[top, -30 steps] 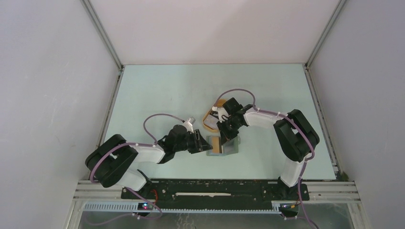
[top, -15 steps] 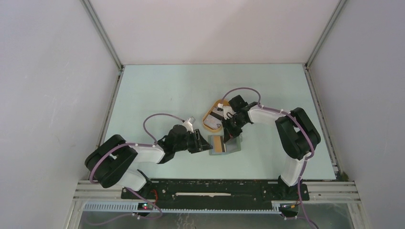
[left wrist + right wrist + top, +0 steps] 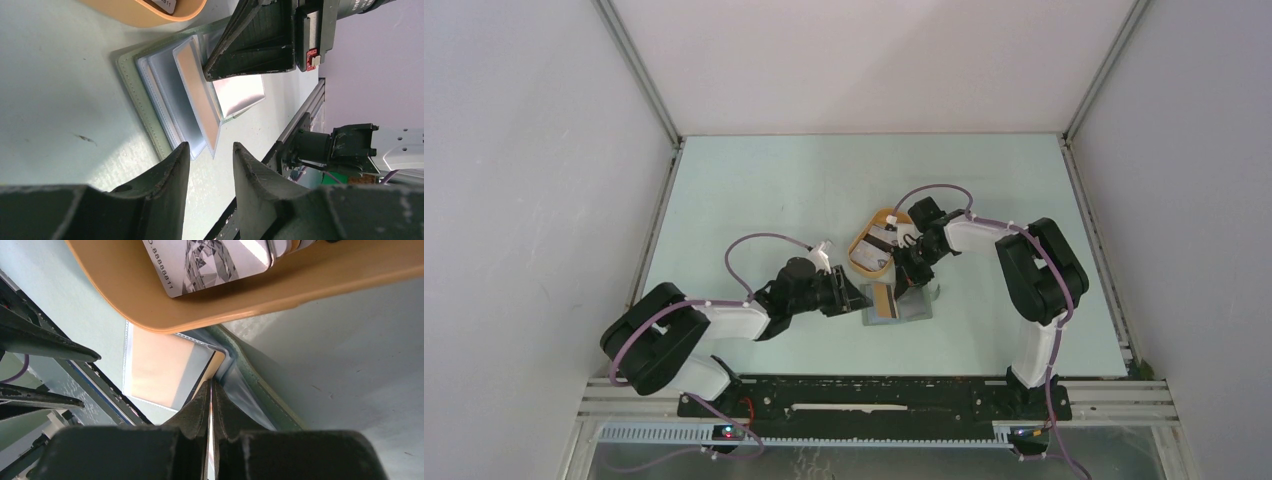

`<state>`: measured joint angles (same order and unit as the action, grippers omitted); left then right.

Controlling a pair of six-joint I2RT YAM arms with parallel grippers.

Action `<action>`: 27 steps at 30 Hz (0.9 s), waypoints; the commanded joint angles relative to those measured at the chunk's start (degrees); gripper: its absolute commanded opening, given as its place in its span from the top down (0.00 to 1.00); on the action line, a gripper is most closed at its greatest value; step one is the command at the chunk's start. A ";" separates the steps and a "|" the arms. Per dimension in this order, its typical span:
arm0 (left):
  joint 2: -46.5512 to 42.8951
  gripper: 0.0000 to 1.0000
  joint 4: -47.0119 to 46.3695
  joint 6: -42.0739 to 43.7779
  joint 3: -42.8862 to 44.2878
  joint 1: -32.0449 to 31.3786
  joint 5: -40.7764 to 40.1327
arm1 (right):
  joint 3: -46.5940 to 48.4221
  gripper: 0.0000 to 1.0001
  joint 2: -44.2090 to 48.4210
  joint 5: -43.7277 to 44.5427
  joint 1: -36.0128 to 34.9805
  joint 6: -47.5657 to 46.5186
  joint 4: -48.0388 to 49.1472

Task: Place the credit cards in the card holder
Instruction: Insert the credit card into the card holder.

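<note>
card holder [image 3: 912,308] open flat, long axis left-right | right jaws pinch its sleeve [image 3: 240,95] | left jaws half-open, empty

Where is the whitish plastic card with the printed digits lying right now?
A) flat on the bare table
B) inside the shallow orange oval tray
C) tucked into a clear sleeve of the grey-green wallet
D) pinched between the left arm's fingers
B: the right wrist view shows the whitish plastic card resting inside the shallow orange oval tray, next to the open grey-green wallet.
</note>
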<state>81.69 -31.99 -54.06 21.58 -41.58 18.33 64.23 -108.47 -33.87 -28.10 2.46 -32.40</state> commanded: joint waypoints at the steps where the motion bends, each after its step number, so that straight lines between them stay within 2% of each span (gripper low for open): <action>1: -0.65 0.58 -1.54 -0.42 3.12 0.36 1.06 | 0.50 0.91 -2.07 3.87 0.30 -0.09 -0.08; 27: 9.95 0.59 -2.38 -1.88 9.47 -0.25 5.04 | 0.64 0.92 -2.21 3.50 0.41 -0.26 -0.37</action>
<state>90.08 -32.45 -55.55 27.49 -41.60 21.50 64.36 -108.86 -34.39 -27.77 2.90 -32.56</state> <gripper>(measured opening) 0.413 0.086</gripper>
